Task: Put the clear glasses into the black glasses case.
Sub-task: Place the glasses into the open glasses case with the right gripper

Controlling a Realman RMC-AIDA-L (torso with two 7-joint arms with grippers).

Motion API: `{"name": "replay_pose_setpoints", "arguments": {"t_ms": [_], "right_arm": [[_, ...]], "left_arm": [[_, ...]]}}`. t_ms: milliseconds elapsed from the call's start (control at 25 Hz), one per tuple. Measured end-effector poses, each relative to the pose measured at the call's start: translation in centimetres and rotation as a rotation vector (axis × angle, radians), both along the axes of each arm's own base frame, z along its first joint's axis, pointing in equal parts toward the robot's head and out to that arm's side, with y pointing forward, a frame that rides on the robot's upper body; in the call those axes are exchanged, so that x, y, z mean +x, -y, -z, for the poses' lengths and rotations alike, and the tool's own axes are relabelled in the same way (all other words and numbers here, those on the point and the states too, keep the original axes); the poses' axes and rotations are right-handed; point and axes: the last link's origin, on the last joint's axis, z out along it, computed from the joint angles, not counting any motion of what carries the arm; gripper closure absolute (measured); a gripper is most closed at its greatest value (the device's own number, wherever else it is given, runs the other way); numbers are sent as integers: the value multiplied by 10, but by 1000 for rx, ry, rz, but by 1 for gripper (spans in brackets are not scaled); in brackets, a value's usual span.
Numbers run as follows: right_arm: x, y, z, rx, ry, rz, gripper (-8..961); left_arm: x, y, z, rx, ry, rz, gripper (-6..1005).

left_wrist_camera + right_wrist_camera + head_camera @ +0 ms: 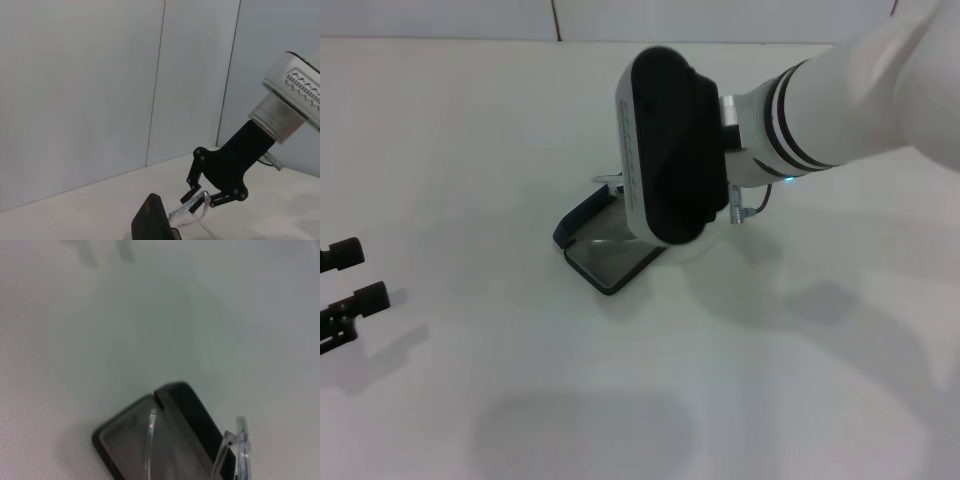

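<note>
Here my right gripper (199, 196) hangs low over the white table (470, 150), its black fingers (191, 192) pinched on the clear glasses (192, 209), which dangle just beneath the fingertips. Directly below them sits the black glasses case (605, 255), open, with its grey-lined tray under the glasses and its lid (150, 220) standing up on the side away from my wrist. One transparent temple arm (149, 450) reaches down over the tray; I cannot tell whether it touches the lining. From my head camera the wrist housing hides the fingers and most of the glasses. My left gripper (345, 285) rests well off to the left of the case, near the table's edge, fingers apart and holding nothing.
</note>
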Motion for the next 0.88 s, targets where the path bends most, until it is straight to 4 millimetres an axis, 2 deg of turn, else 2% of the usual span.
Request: {"name": "replay_pose_setpoints", "arguments": {"t_ms": [320, 880], "right_arm": [[4, 4, -1, 29, 121, -112, 830], [8, 8, 3, 12, 123, -191, 823]], "left_arm": [[-1, 1, 1, 0, 3, -5, 429], [-1, 0, 0, 2, 2, -5, 429]]}}
